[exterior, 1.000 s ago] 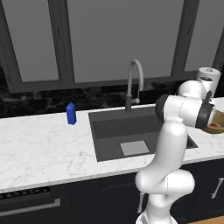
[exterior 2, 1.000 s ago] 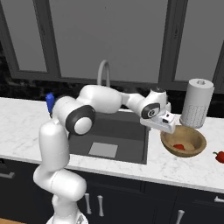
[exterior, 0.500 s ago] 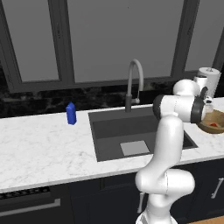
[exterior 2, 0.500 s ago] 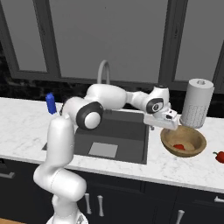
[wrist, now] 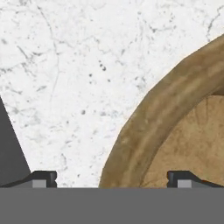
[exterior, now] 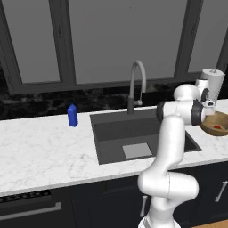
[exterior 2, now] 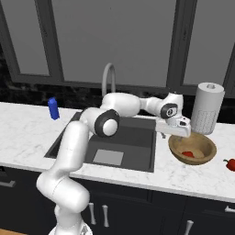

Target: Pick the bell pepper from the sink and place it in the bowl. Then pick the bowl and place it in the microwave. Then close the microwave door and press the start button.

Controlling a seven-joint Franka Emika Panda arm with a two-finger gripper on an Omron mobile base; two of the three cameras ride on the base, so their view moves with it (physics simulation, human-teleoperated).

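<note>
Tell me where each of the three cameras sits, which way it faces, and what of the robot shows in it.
Left base view: behind the arm, to its left, facing the sink, faucet and blue bottle; the white arm rises at lower right.
Right base view: behind, to its right, facing the same counter; the arm reaches from lower left, open gripper at the bowl.
Hand view: looking down on the bowl's rim; two dark fingertips at the bottom straddle it.
Shared: both base views show the bell pepper in the bowl beside the paper towel roll.
</note>
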